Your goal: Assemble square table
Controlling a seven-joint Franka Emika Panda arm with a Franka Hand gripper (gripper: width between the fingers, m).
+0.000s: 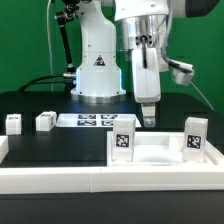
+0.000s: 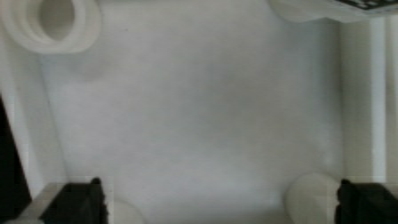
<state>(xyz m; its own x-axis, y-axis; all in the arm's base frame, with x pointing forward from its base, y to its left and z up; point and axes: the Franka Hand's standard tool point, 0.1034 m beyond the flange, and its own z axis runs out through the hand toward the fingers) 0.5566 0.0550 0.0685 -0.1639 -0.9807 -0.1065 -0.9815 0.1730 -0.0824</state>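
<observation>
The square table's top [image 1: 160, 153] lies at the near edge of the tabletop [image 1: 60, 145] with two legs [image 1: 122, 143] standing on it, while the end effector [image 1: 148, 120] hangs released and empty above, so fetching a loose leg [image 1: 45, 121] seems next.

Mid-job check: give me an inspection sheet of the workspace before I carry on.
Surface: black table; marker board lies flat on it.
Job's things: top at the front; standing legs upright at its near side; loose legs on the table at the exterior view's left.
Clutter: nothing seen.
Grippers: gripper open and empty, over the top.
Cables: cable hangs behind the arm's base, off the table.
Surroundings: white rail along the front edge; green backdrop.
</observation>
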